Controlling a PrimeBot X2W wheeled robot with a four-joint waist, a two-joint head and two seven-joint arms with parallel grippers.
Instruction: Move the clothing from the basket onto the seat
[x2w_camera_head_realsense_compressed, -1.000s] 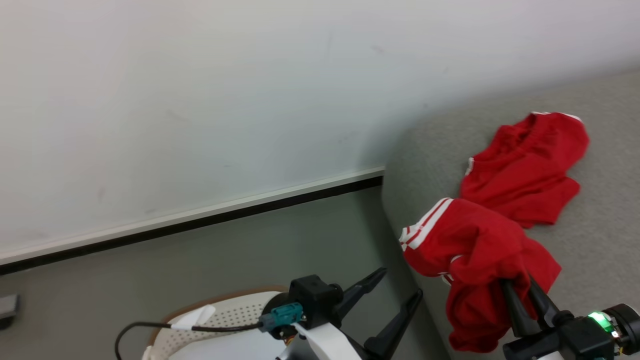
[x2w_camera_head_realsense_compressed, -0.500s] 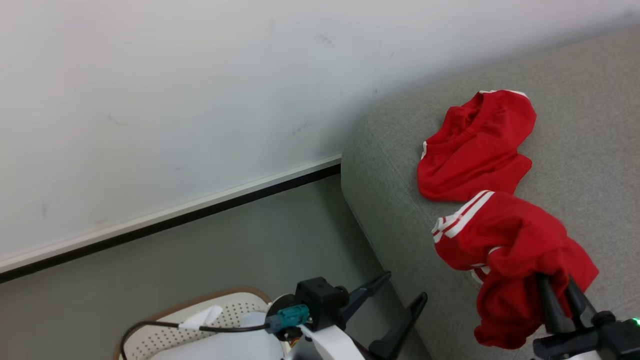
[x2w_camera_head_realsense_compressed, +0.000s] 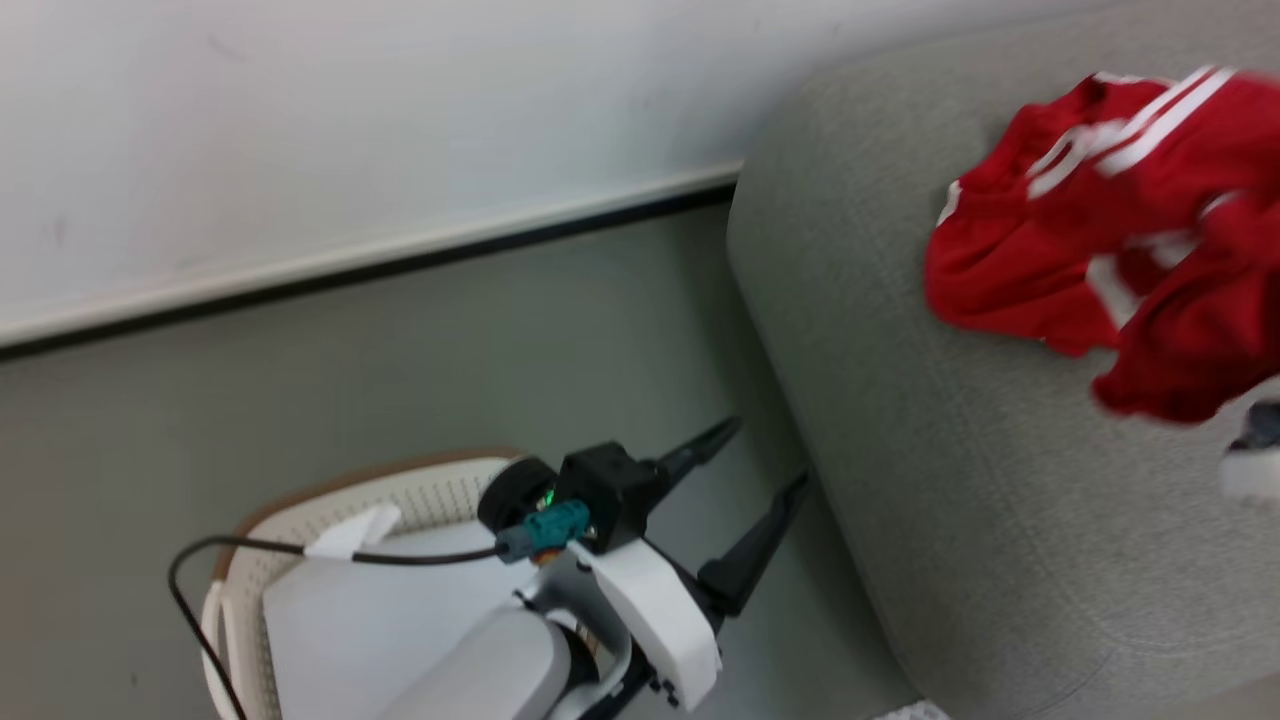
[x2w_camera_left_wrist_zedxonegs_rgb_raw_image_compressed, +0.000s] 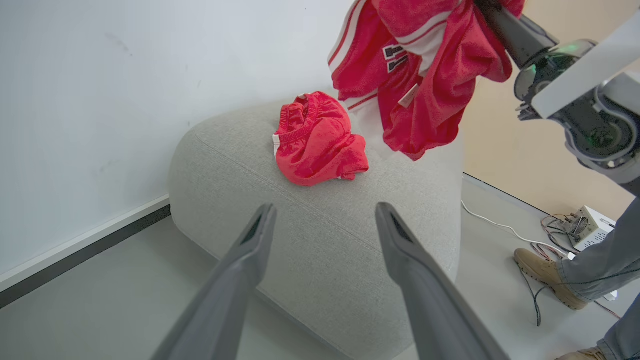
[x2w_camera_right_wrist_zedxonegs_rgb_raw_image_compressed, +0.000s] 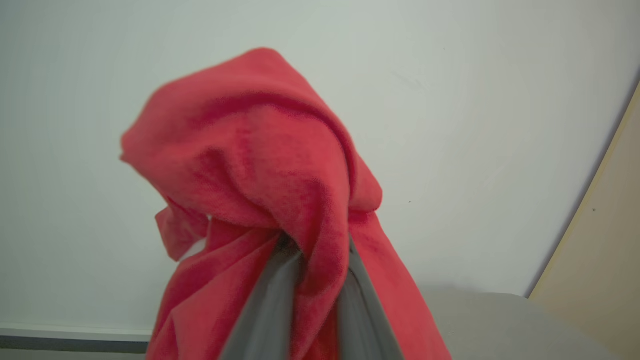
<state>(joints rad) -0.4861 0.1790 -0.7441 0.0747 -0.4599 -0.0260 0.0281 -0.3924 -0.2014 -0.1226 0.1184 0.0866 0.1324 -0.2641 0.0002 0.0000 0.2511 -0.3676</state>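
My right gripper (x2w_camera_right_wrist_zedxonegs_rgb_raw_image_compressed: 317, 250) is shut on a red garment with white stripes (x2w_camera_left_wrist_zedxonegs_rgb_raw_image_compressed: 415, 75), which hangs from it in the air above the grey seat (x2w_camera_left_wrist_zedxonegs_rgb_raw_image_compressed: 325, 250). The head view shows that garment (x2w_camera_head_realsense_compressed: 1150, 250) blurred at the upper right, over the seat (x2w_camera_head_realsense_compressed: 950, 500). A second red garment (x2w_camera_left_wrist_zedxonegs_rgb_raw_image_compressed: 315, 142) lies crumpled on the seat's top near the wall. My left gripper (x2w_camera_head_realsense_compressed: 768, 455) is open and holds nothing; it hovers beside the seat's edge, just past the cream basket (x2w_camera_head_realsense_compressed: 300, 490). Its fingers (x2w_camera_left_wrist_zedxonegs_rgb_raw_image_compressed: 250, 250) point at the seat.
A pale flat sheet (x2w_camera_head_realsense_compressed: 350, 620) lies in the basket. A white wall with a dark baseboard (x2w_camera_head_realsense_compressed: 400, 265) runs behind. A person's leg and tan shoe (x2w_camera_left_wrist_zedxonegs_rgb_raw_image_compressed: 542, 267) stand on the floor right of the seat, beside a small box (x2w_camera_left_wrist_zedxonegs_rgb_raw_image_compressed: 582, 227) and cables.
The head camera has shifted. My right gripper has carried the red garment up and farther over the seat, toward the lying garment. My left gripper stays open by the basket.
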